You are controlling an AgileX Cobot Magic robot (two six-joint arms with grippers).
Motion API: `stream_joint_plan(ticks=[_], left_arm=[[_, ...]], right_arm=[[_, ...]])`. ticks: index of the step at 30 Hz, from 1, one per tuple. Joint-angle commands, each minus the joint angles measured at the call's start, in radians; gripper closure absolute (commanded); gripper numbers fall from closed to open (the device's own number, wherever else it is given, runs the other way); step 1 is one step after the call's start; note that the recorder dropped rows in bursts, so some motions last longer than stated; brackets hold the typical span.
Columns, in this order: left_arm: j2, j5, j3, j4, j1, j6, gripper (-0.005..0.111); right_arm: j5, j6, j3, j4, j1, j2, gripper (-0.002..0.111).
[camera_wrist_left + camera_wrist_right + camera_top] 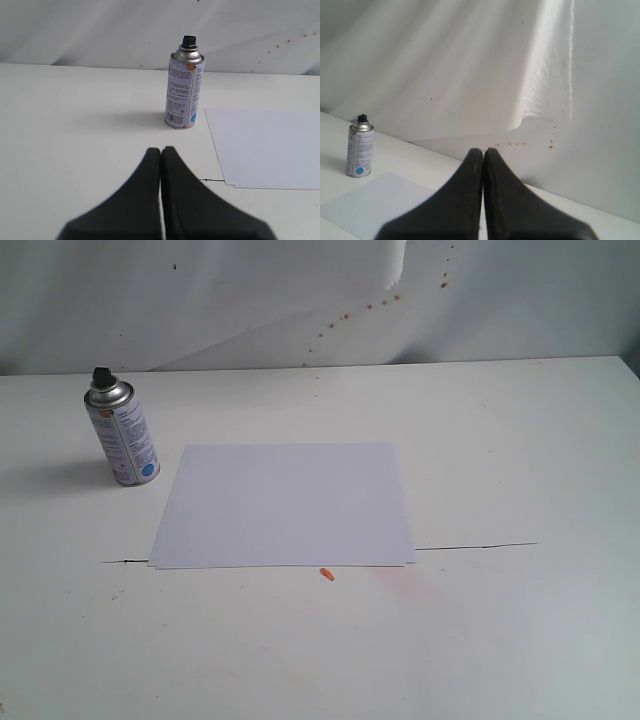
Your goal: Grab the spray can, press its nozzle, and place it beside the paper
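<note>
The silver spray can [124,435] with its white-and-blue label stands upright on the white table, just left of the paper's far left corner, black nozzle [101,375] on top. The white paper [285,504] lies flat in the middle of the table. Neither arm shows in the exterior view. In the left wrist view my left gripper [161,150] is shut and empty, well short of the spray can [183,89], with the paper [265,147] off to one side. My right gripper [483,151] is shut and empty too, far from the spray can [359,149] and the paper [377,202].
A small orange scrap [326,574] lies on the table at the paper's near edge, beside a faint pink stain [405,582]. A thin dark seam [475,546] crosses the table under the paper. The white backdrop [300,300] behind carries orange-red specks.
</note>
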Motion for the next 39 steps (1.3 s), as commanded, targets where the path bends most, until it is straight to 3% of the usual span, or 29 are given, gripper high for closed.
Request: stream_joint_plan(ticks=[1,4,6,8,10,17,24,39], left_arm=[[-0.003,-0.008,0.005,0.000,-0.005,-0.002,0.106],[-0.003,-0.008,0.005,0.000,-0.005,-0.002,0.106],[-0.003,-0.008,0.005,0.000,-0.005,-0.002,0.106],[-0.003,-0.008,0.005,0.000,-0.005,-0.002,0.106],[-0.003,-0.008,0.005,0.000,-0.005,-0.002,0.106],[-0.003,-0.008,0.005,0.000,-0.005,-0.002,0.106],[-0.003,-0.008,0.005,0.000,-0.005,-0.002,0.106],[-0.003,-0.008,0.005,0.000,-0.005,-0.002,0.106]], right_arm=[[-0.008,0.001,0.007,-0.003,0.003,-0.003,0.108],[-0.008,0.000,0.007,-0.036,0.003,-0.003,0.108],[0.096,0.253,0.007,-0.220,0.003,-0.003,0.108],[0.115,0.659,0.035,-0.487,0.003,-0.003,0.108],[0.091,0.801,0.083,-0.599,0.003,-0.003,0.108],[-0.015,0.824,0.204,-0.729,0.025,-0.003,0.108],[-0.061,0.843,0.295,-0.695,0.082,-0.024,0.108],[-0.020,0.835,0.308,-0.677,0.086,-0.024,0.108]])
